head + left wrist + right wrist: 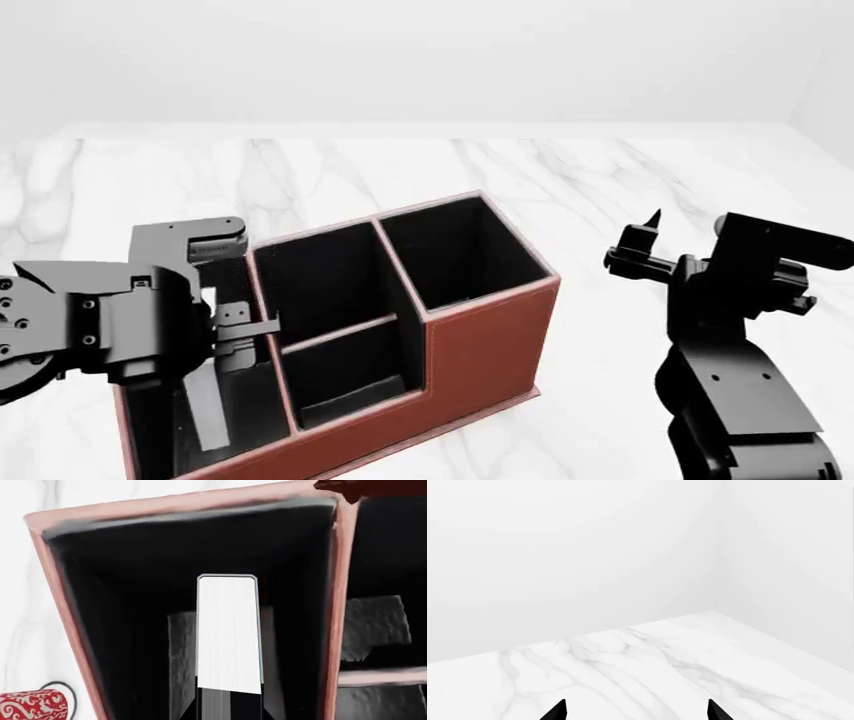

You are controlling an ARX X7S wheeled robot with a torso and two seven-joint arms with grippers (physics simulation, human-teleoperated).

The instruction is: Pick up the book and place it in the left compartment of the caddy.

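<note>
Left tool [229,707] is pinching the book [227,632] by its covers, white page edges facing the wrist camera, book hanging inside the left compartment [133,620] of the caddy [481,340]. Whether it is touching the floor of the slot, cannot tell.

Handling judgement: book is reading as stiff, compact and moderately light; smooth black covers are probably slippery, so a flat pinch across both covers near mid-length is looking the safest hold. Pages could splay if gripped at a corner.

Right tool [637,711] is idling spread apart over the marble surface [647,670], holding nothing.

Hidden or unclear: in the head view the left arm is covering most of the slot, and the book is hard to separate from the dark tool parts there. Red patterned mug [33,705] is cut off at the frame edge.
</note>
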